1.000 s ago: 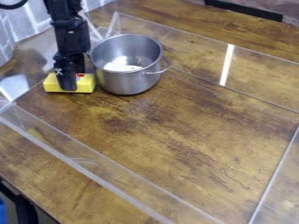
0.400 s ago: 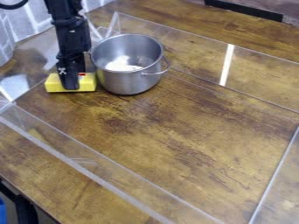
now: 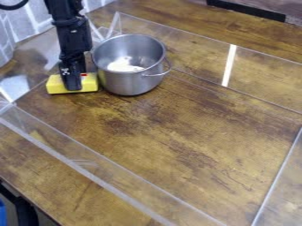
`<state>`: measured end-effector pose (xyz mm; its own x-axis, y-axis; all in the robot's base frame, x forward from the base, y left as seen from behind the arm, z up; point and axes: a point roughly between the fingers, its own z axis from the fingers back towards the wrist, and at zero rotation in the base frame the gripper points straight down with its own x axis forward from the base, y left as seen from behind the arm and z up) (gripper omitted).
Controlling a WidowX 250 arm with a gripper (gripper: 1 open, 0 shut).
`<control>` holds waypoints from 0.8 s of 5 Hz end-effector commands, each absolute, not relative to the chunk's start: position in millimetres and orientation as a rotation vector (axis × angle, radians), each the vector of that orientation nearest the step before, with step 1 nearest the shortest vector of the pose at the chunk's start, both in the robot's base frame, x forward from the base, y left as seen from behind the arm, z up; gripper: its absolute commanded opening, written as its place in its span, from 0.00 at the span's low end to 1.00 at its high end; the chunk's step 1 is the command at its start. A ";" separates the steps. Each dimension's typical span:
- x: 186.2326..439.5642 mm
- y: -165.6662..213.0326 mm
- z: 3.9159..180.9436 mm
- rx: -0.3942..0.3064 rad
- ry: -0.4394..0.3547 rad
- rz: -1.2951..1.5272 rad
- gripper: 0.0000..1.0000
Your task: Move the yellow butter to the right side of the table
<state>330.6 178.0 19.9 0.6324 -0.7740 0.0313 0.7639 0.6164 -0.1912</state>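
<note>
The yellow butter (image 3: 59,86) lies on the dark wood table (image 3: 189,124) at the far left, just left of the steel pot. My black gripper (image 3: 73,79) points almost straight down onto the block, its fingers shut on the butter and hiding most of its top face. The block rests on the tabletop.
A steel pot (image 3: 127,64) with something white inside stands right beside the butter, touching or nearly touching the gripper. A clear plastic rim (image 3: 71,159) runs along the table's edges. The table's right side is bare wood with a bright light reflection (image 3: 230,64).
The gripper has twisted slightly about its own axis on the butter. The block and pot have shifted slightly to the right.
</note>
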 end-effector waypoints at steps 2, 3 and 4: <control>338.5 165.9 7.3 -0.256 0.083 -0.872 0.00; 340.7 171.8 11.9 -0.267 0.080 -0.836 0.00; 337.2 170.0 9.8 -0.275 0.083 -0.841 0.00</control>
<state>338.3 177.5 20.6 0.6792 -0.7331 0.0348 0.7166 0.6521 -0.2477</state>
